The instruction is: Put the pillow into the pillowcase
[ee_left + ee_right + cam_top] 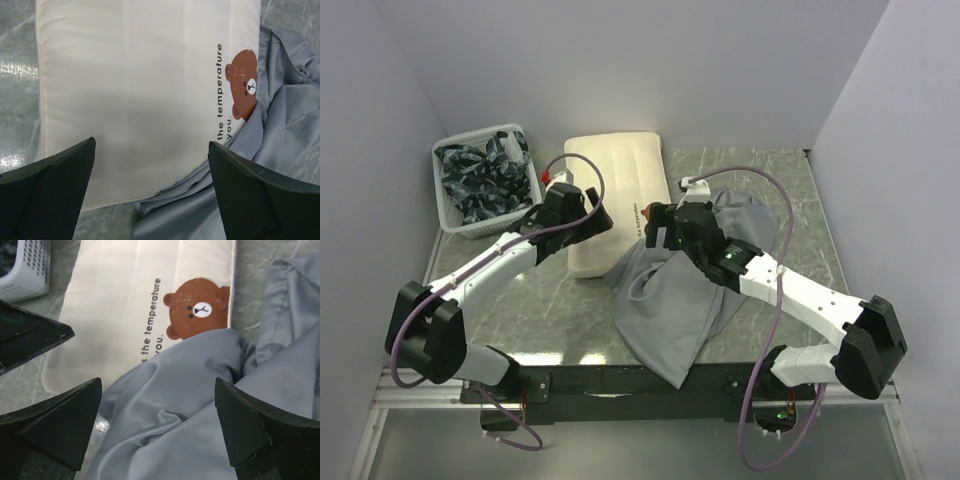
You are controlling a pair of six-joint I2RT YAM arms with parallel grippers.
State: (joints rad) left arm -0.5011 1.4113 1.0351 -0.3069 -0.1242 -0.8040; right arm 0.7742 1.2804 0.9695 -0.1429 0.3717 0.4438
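Overhead view. We find the pillow [612,185] lying flat on the bench [560,310] at upper centre of the frame, printed face up. The pillowcase [680,300] sprawls limp and wrinkled from centre frame down to the bench's edge at the bottom. Its upper edge laps over the pillow's lower right corner. The rest of the pillow lies bare, outside the cloth.

The left claw [595,222] is spread wide with nothing between its fingers and sits above the pillow's lower left part. In the left wrist view we see cream fabric filling the gap between the two dark fingers. We cannot tell whether they touch it.

The right claw [658,228] is also spread wide and empty, over the spot where grey cloth meets pillow. In the right wrist view the cloth bunches up across the print, covering the lower edge of the bear face [197,310] and the tail of the black text [150,320].

At upper left of the overhead frame we note a white basket [448,218] holding dark blue-and-white patterned cloths [485,180]. A strip of bare bench lies between it and the pillow.
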